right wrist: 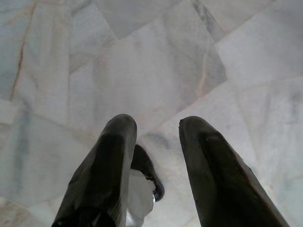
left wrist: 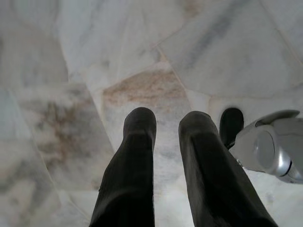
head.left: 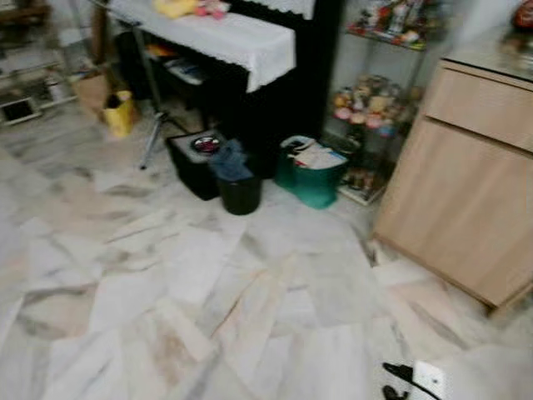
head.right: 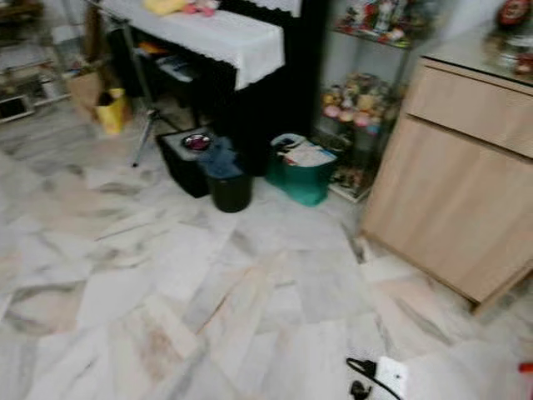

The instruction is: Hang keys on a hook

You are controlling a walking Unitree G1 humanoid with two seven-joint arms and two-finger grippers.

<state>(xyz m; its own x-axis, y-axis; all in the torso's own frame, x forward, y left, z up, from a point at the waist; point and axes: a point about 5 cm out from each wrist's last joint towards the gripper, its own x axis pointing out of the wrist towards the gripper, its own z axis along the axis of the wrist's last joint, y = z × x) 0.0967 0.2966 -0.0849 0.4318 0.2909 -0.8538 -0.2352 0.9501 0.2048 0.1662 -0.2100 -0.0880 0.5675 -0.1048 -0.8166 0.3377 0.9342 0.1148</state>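
Nowhere across the marble floor [head.left: 208, 317] that spreads through both head views can I pick out keys or a hook, so I can't say where either is. By my guess a bunch of keys will be light, hard and loose, apt to jangle and swing; I'd pinch the ring rather than a blade.

My left gripper [left wrist: 166, 124] hangs over the floor with its fingers parted and nothing between them. My right gripper [right wrist: 157, 126] is likewise spread and empty above pale tiles.

The head views give me the room: a wooden cabinet [head.left: 466, 183] on the right of the frame, a green bin [head.left: 312, 173] and a black bucket [head.left: 239, 190] at upper centre, a cloth-covered table [head.left: 225, 37] above them. The wrist views offer floor close up.
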